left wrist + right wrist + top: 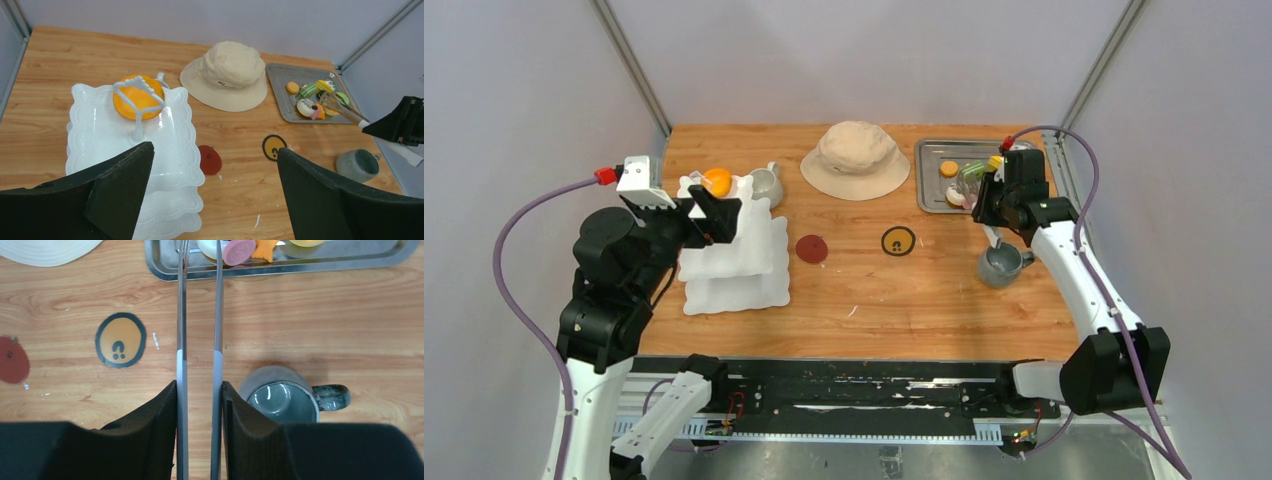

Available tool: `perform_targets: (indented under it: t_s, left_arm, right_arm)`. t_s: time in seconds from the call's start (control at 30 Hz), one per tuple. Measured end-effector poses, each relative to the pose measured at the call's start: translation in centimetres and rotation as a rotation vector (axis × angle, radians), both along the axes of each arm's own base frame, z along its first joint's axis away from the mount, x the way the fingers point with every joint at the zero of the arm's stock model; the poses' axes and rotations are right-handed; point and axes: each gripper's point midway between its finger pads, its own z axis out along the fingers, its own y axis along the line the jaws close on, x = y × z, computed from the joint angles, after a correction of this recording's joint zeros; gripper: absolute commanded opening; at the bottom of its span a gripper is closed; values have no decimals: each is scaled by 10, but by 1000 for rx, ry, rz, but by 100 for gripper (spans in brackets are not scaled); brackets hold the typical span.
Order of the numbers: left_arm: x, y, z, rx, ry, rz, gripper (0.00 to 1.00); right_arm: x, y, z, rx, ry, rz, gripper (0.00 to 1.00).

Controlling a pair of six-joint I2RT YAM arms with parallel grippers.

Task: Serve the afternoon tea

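Note:
A white three-tier stand (734, 262) (100, 135) sits at the left, with an orange pastry (717, 181) (137, 97) on its top tier. My left gripper (709, 212) (215, 147) hovers over the stand, wide open and empty. A white mug (767, 184) stands just behind the stand. My right gripper (994, 205) (199, 387) is shut on the long metal tongs (183, 315) (345, 109). Their tips reach into the metal tray (932, 195) (165, 267) among several pastries (312, 100), next to a pink pastry (239, 251). A grey mug (1001, 266) (281, 401) stands under the right wrist.
A beige bucket hat (856, 158) (227, 75) lies at the back centre. A red apple sticker (812, 249) and a yellow round sticker (898, 241) (120, 340) are flat on the wooden table. Grey walls close in the sides and back.

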Motion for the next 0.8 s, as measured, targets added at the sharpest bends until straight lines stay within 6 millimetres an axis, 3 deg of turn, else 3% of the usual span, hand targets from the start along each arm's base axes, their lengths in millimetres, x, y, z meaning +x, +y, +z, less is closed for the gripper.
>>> perform_targets:
  t_s: [0.57,0.8]
  left_arm:
    - [4,1,-19,31,35,4,98]
    - [4,2,-19,31,33,10,98]
  right_arm:
    - [-10,-26,-28,-68,88,-116,37]
    - [-5,-20,-44,-45,128,-96,39]
